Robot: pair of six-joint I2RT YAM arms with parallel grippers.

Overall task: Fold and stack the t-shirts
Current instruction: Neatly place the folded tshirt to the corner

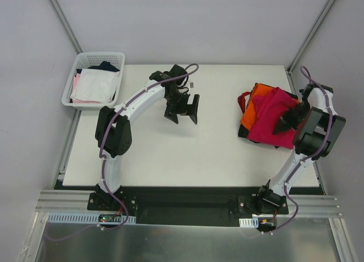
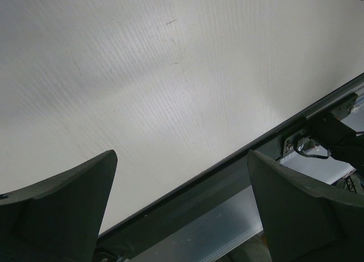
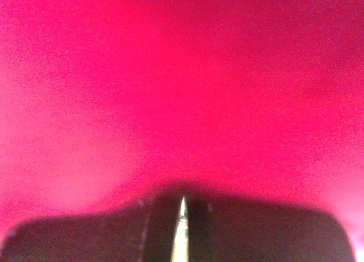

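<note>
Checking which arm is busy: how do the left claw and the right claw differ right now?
The left claw is open; the right claw is shut. The left claw hangs over bare table, touching nothing; the right claw rests against the magenta t-shirt. Both are black, two-fingered.

Left arm arches forward, the left hand aimed downward, fingers spread wide. Right arm folds back at its elbow, the right hand clamped tight, fingertips together.

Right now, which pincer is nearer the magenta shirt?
Right. The right pincer is shut, right over the magenta shirt; the left pincer hangs open over the table, well apart.
</note>
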